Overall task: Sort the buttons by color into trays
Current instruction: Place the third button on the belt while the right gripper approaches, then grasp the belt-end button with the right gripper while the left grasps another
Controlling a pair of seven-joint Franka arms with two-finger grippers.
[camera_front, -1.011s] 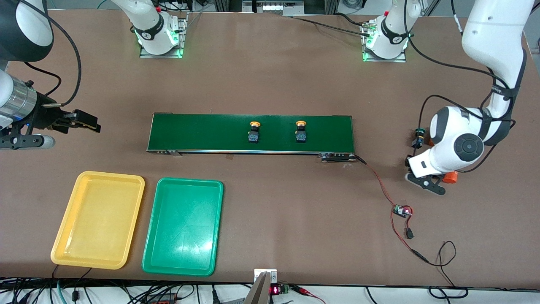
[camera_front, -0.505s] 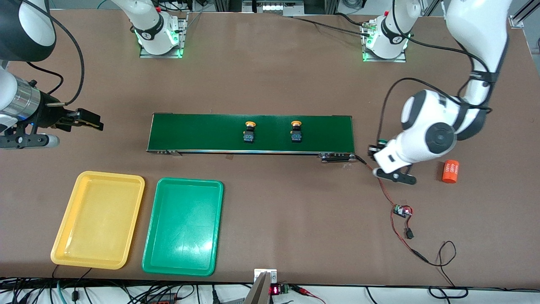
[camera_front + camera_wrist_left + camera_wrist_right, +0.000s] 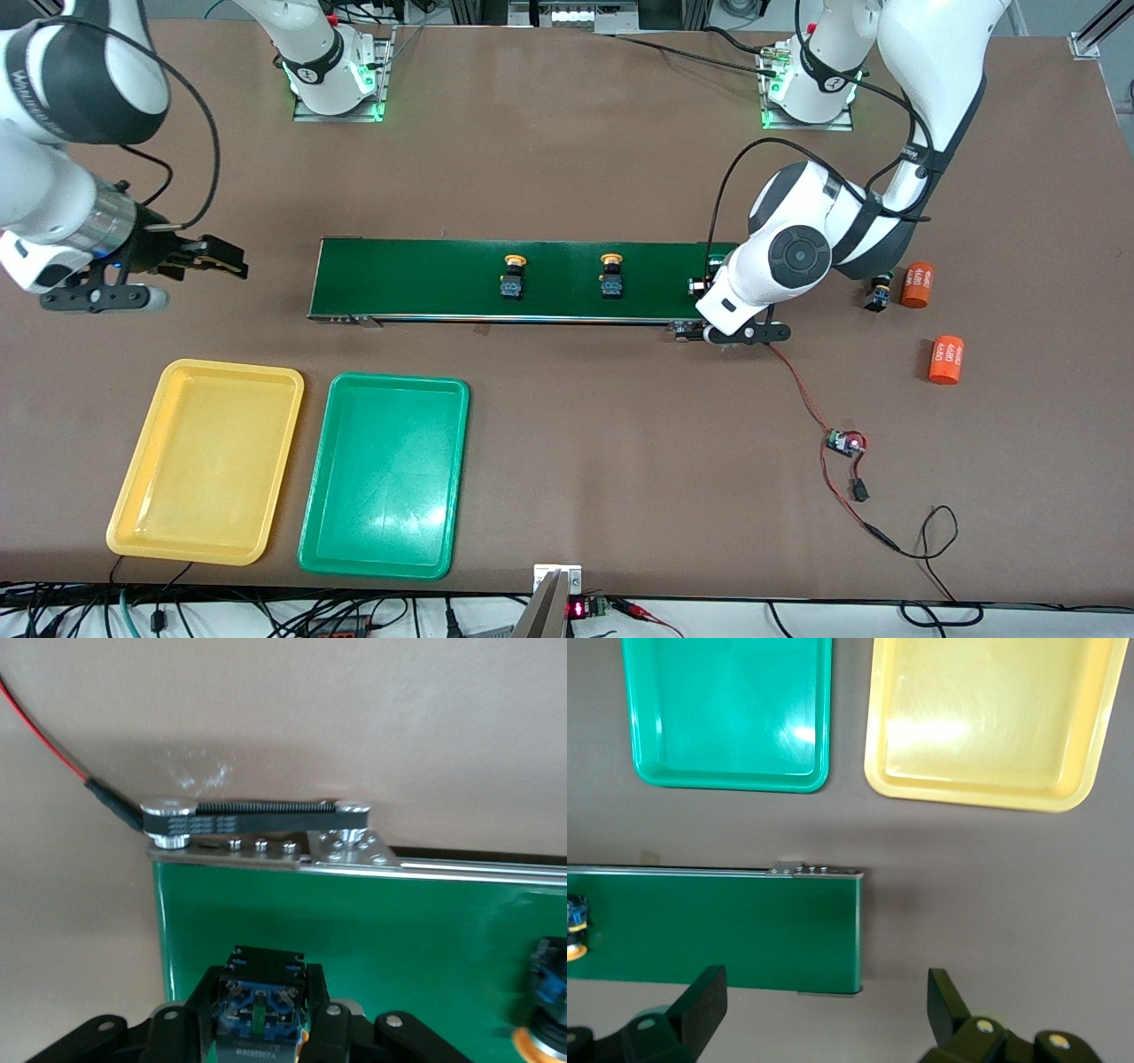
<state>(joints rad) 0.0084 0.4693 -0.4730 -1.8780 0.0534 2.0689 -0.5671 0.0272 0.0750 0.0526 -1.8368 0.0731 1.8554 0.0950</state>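
— Where do the buttons sit?

— One button [image 3: 259, 1003] is held in the left hand [image 3: 259, 1014], over the end of the belt [image 3: 425, 276] toward the left arm's end of the bench [image 3: 567, 168]. The left wrist view shows its black-and-blue body squeezed between the two fingers [image 3: 190, 1020]. In the front view a bit of green shows at the hand.

— And the others?

— The first yellow button [image 3: 512, 275] and the second yellow button [image 3: 610, 274] stand on the belt, well apart, caps pointing toward the arms' bases. A fourth button [image 3: 879, 293] lies on the bare bench off the belt's end, just beside an orange cylinder [image 3: 918, 284]. Its cap colour cannot be told. A second orange cylinder [image 3: 946, 360] lies nearer the front camera.

— What about the right hand?

— The right hand [image 3: 223, 260] hangs with its jaws wide and nothing in them, over bare bench just off the belt's other end. Its wrist view looks down past both fingers [image 3: 700, 1001] at that belt end and the trays.

— The trays?

— The yellow tray [image 3: 133, 478] and the green tray [image 3: 319, 496] lie side by side, nearer the front camera than the belt, the yellow one closer to the right arm's end.

— Anything else?

— A small circuit board [image 3: 846, 441] on a red wire [image 3: 802, 394] running from the belt's drive end.
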